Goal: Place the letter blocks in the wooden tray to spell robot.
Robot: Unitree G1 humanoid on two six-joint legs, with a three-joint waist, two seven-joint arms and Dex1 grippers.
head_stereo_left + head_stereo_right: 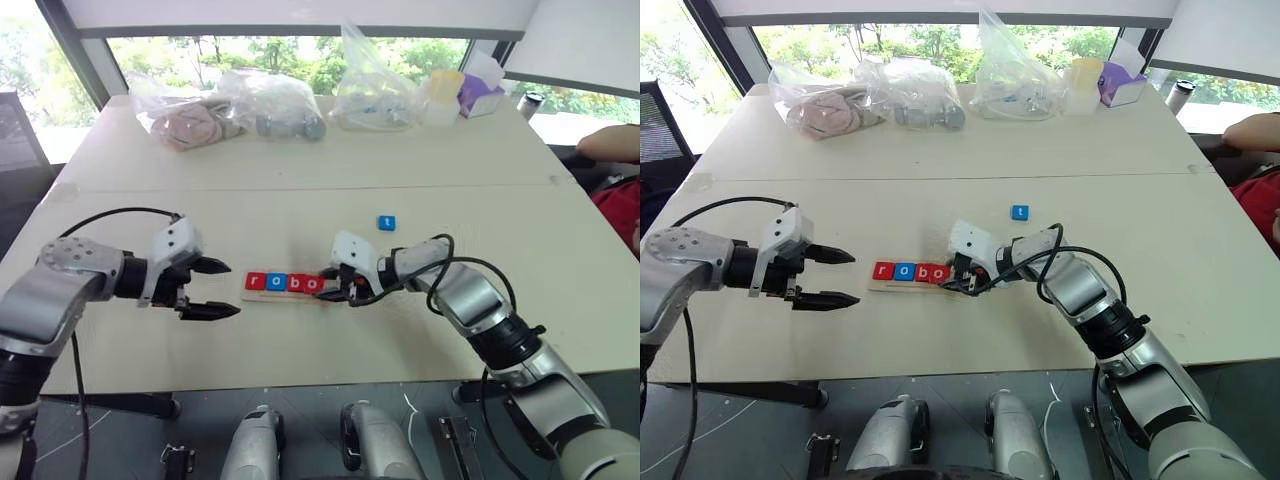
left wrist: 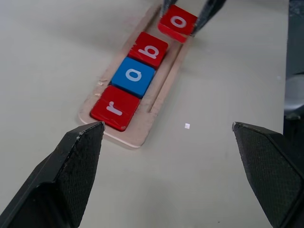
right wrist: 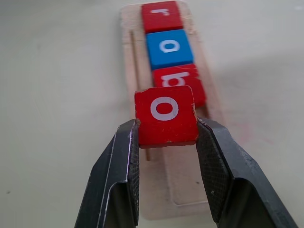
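- The long, narrow pale-wood tray (image 2: 142,135) lies on the pale table (image 1: 300,190), between the two arms.
- Three flat square tiles sit in it from its left end: a red "r" tile (image 2: 115,108), a blue "o" tile (image 2: 133,76) and a red "b" tile (image 2: 150,50).
- The right gripper (image 3: 167,137) pinches a red "o" tile (image 3: 166,116) between its black fingers, held tilted just above the tray, next to the "b" tile.
- A blue "t" tile (image 1: 387,223) lies on the table, farther off and to the right of the tray, well apart from it.
- The left gripper (image 1: 212,288) hangs just left of the tray, fingers spread wide and holding nothing.
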